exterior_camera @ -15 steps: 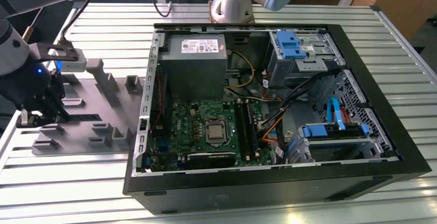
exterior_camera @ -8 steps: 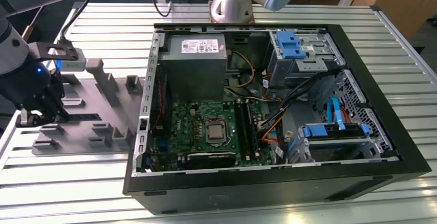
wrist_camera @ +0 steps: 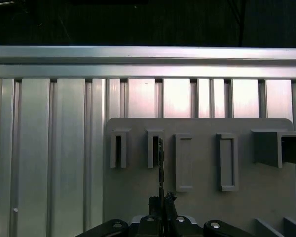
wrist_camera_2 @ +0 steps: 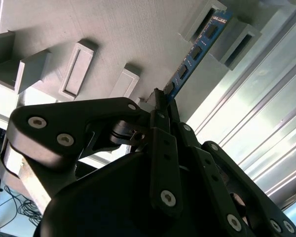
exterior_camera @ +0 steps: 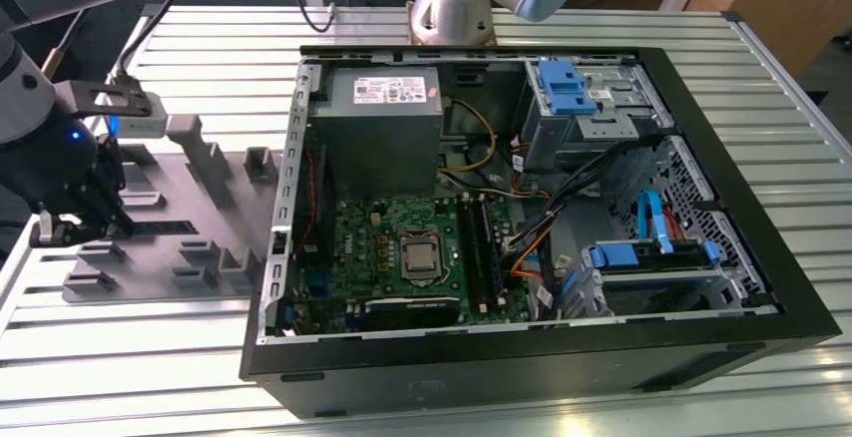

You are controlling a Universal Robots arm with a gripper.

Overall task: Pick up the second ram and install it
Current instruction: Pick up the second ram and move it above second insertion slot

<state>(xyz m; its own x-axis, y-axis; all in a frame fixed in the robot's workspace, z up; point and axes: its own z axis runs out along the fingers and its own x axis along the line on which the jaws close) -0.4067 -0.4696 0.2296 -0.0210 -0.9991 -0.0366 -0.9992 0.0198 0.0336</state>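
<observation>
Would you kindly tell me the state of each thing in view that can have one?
claw: shut on the second ram's near end.
second ram: standing on edge, far end in the grey holder's bracket.
grey holder: pockets beside the ram empty.
computer case: lying on its side, open, insides exposed.

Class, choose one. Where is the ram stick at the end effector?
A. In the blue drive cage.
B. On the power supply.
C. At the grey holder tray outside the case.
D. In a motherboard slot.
C: the second ram runs from the end effector into a slot of the grey holder tray.
</observation>
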